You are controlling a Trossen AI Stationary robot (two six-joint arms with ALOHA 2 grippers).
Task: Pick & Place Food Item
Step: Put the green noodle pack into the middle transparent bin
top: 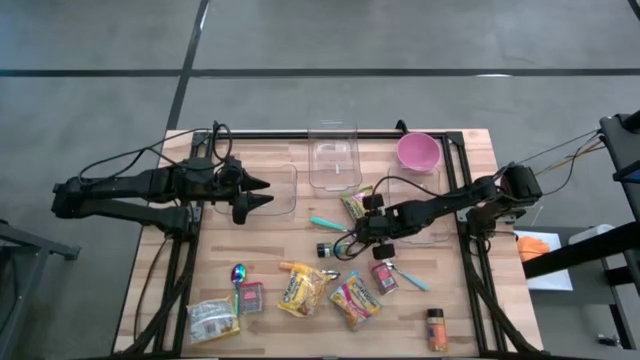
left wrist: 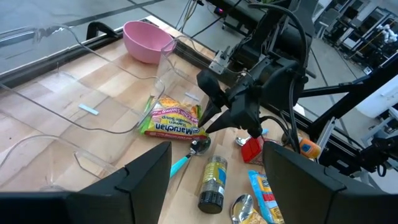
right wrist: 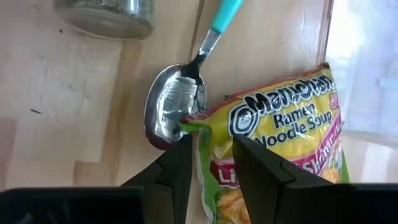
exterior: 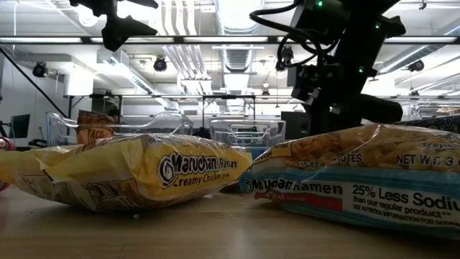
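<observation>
A wooden table [top: 270,250] is carrying scattered groceries: ramen packets [top: 305,290], a green-edged Maruchan packet [top: 356,203] lying beside a teal-handled spoon [top: 326,224], a dark jar [top: 324,248], an orange spice bottle [top: 436,329], clear plastic bins [top: 333,157] and a pink bowl [top: 418,151] sitting along its far edge

A grey concrete floor [top: 420,40] crossed by dark seams surrounds the wooden table [top: 270,250]. Fluorescent tube lights [exterior: 237,39] and white ceiling ducts [exterior: 183,21] hang overhead.
</observation>
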